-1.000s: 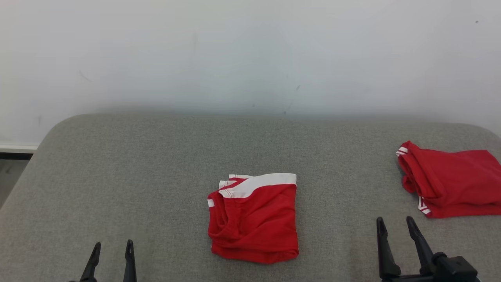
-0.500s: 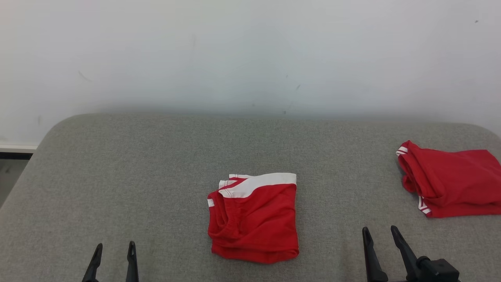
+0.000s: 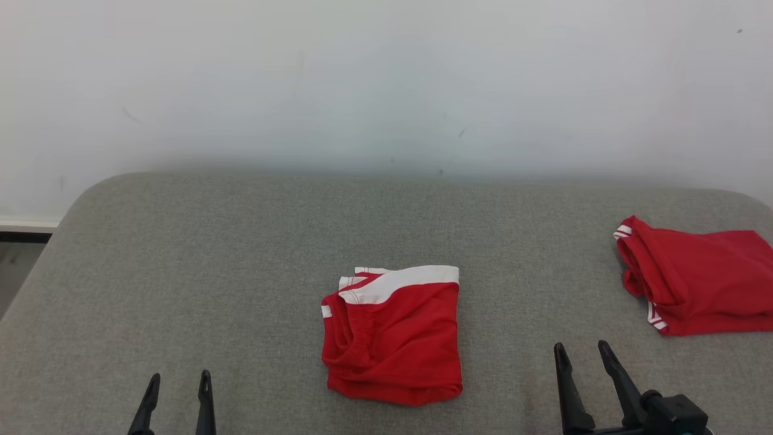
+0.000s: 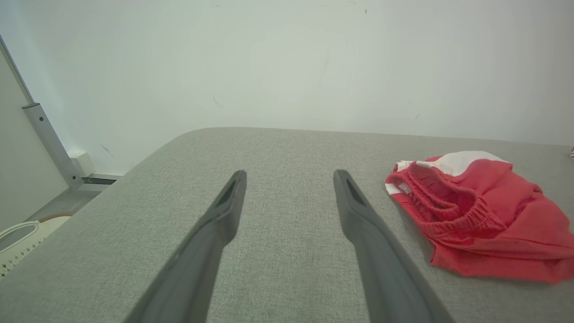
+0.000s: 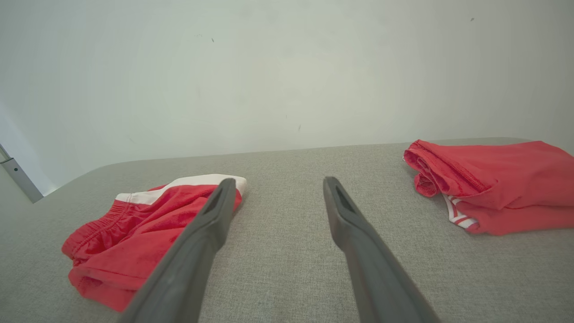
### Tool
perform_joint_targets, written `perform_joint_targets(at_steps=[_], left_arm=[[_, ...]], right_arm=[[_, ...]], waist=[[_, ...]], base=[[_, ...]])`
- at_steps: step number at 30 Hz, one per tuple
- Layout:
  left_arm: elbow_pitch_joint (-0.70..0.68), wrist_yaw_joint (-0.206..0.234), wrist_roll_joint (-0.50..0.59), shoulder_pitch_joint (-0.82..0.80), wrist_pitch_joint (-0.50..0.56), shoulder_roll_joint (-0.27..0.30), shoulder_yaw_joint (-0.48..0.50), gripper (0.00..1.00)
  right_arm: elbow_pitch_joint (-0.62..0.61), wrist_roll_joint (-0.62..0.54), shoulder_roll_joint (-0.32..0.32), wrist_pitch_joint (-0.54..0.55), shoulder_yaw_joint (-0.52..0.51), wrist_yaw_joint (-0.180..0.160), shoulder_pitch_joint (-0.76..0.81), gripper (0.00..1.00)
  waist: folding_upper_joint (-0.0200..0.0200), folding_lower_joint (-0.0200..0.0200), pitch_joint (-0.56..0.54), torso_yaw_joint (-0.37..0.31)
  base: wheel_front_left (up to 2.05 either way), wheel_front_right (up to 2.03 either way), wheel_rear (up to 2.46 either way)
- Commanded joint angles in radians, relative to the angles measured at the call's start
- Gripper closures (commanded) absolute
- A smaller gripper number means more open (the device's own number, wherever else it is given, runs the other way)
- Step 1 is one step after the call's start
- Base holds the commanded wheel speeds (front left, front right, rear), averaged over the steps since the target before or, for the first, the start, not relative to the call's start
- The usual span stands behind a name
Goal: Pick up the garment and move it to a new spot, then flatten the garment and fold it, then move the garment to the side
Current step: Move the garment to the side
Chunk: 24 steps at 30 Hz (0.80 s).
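Hidden/cut off: second red garment (image 3: 694,275) runs off the head view's R edge, far end unseen. L gripper (image 3: 180,379): fingertips only, rest below frame. R gripper (image 3: 581,347): fingers plus dark mount, body cut by bottom edge. Folded red garment (image 3: 392,338): under-layers not visible; white band along its far edge, elastic opening faces L. Pale perforated item (image 4: 18,242) low-left in L wrist view, cut off, can't ID.

Fingers: both grippers released, spread wide, apart from the cloth.

Edges/room: folded garment lies mid grey padded table (image 3: 241,272), between the grippers, toward the front. Wide bare fabric to its L, up to the rounded far-L corner; bare strip betw. it and second garment. Wall (image 3: 386,78) directly behind table's far edge.
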Motion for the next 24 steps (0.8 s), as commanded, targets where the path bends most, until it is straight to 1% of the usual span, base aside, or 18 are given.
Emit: perform_joint_targets(at_steps=[1,24], left_arm=[[-0.005,-0.003,-0.006,-0.005,-0.003,-0.003,-0.001,0.0],[0.004,-0.006,-0.003,-0.02,-0.003,-0.004,-0.007,0.0]], right_arm=[[-0.004,0.0,0.0,0.0,0.0,-0.002,0.011,0.0],[-0.009,0.018,0.001,0.0,-0.029,-0.002,0.022,0.0]], waist=[[0.0,0.0,0.001,0.0],[0.0,0.0,0.011,-0.014]], base=[[0.0,0.0,0.0],[0.0,0.0,0.0]])
